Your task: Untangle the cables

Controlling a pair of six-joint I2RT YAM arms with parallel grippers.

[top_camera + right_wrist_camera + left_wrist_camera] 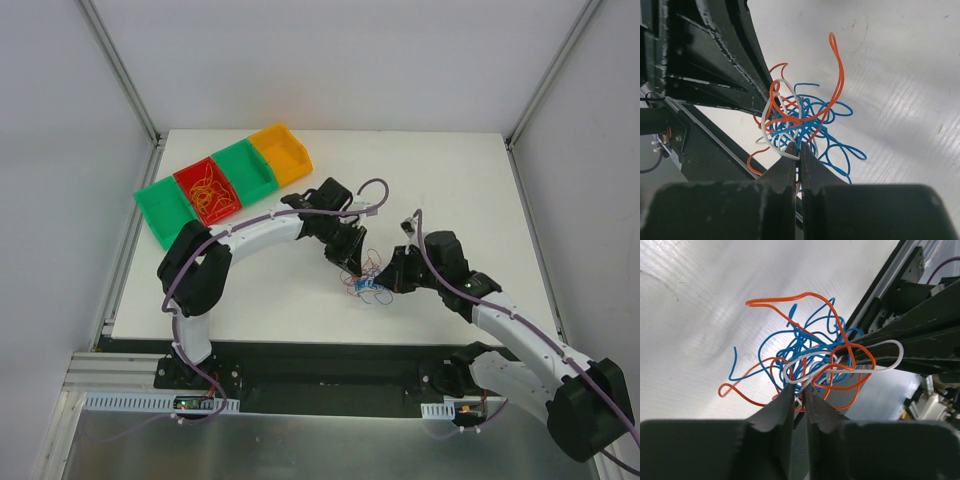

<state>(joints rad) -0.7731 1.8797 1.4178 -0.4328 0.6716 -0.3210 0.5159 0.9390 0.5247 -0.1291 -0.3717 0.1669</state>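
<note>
From where I stand, the cables (pixel 368 282) are a small clump of thin orange, blue and white wire. They sit toward the near middle of the white counter (pixel 450 180), caught between the two arms' ends. The left tool (pixel 352 270) comes down on the clump from the far left side, and the right tool (pixel 388 283) meets it from the right, so the two tips are just beside each other. Up close, the left tool (pixel 799 392) has its jaws a little apart. A narrow gap shows between the tips, strands run into it, and I cannot tell whether any strand is pinched. The right tool (pixel 799 150) has its jaws pressed together on strands at the near edge of the clump. A white loop (pixel 771 131) curls just past its tips, and an orange strand (pixel 839 70) arcs up and away. I cannot tell whether the clump rests on the counter or hangs just off it. A row of bins (pixel 165 212) stands well apart at the far left: green, red, green, orange. The red bin (pixel 229 198) holds a heap of loose wires (pixel 207 189).
</note>
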